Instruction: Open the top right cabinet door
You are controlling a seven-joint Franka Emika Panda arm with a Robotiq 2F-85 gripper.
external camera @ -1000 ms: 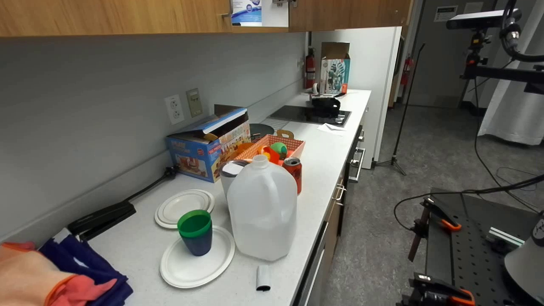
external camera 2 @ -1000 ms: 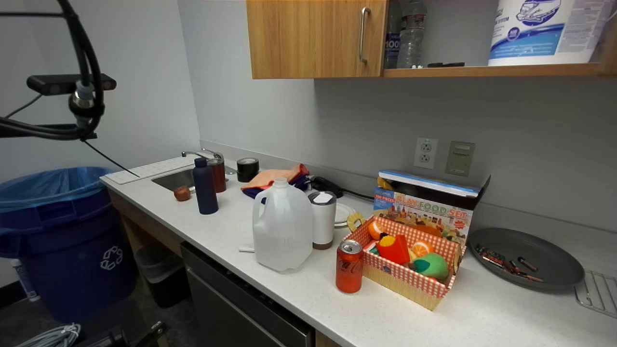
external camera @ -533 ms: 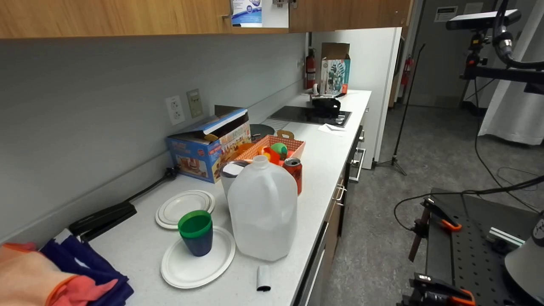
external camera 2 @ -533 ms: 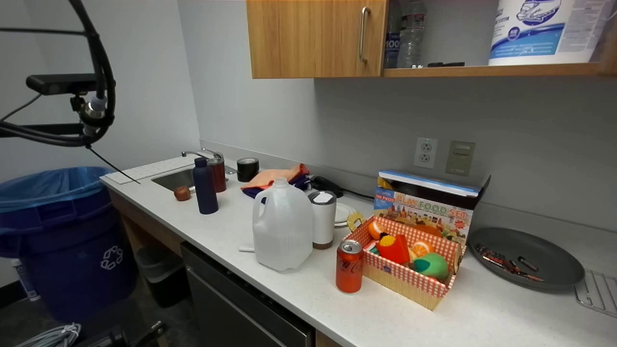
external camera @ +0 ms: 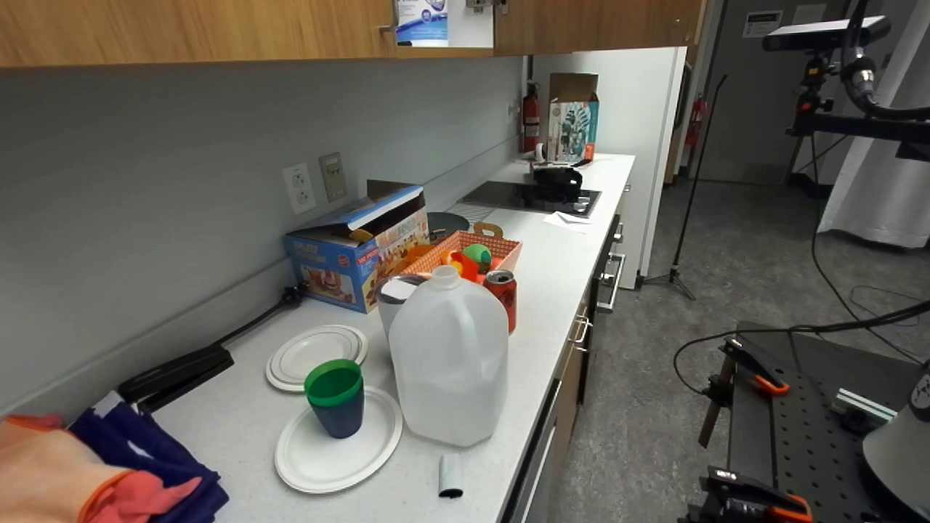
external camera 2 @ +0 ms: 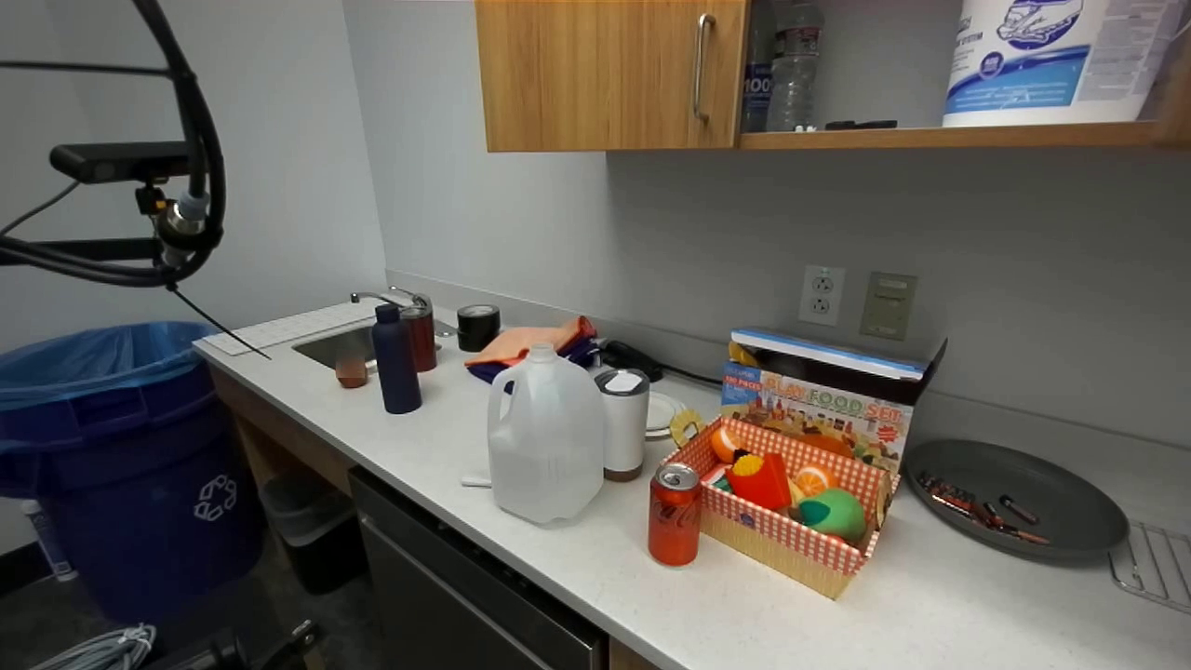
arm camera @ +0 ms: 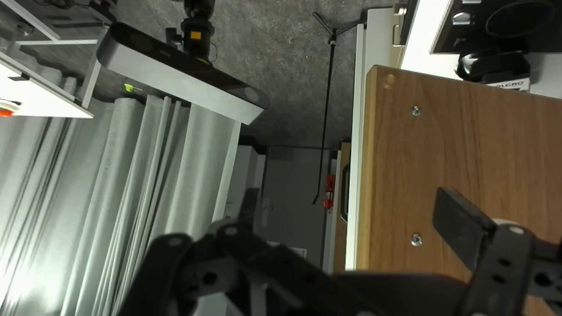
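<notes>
White countertop [external camera 2: 930,609] runs along a grey wall [external camera 2: 689,242], bearing a translucent plastic jug [external camera 2: 546,442], a red soda can [external camera 2: 675,516] and a red-checked tray [external camera 2: 772,554] of toy food [external camera 2: 761,481]. Overhead, a handled wooden door [external camera 2: 605,74] covers one cabinet section, and beside it an open section [external camera 2: 893,56] shows a white bucket [external camera 2: 1033,70] on its shelf [external camera 2: 930,138]. Swung outward in an exterior view is the top right cabinet door [external camera: 632,25], whose wood-grain face, set with screws [arm camera: 416,240], fills much of the wrist view's right side. There the gripper [arm camera: 353,208] stands with fingers wide apart, clasping nothing; one finger shows in front of that face, but contact with it cannot be told.
</notes>
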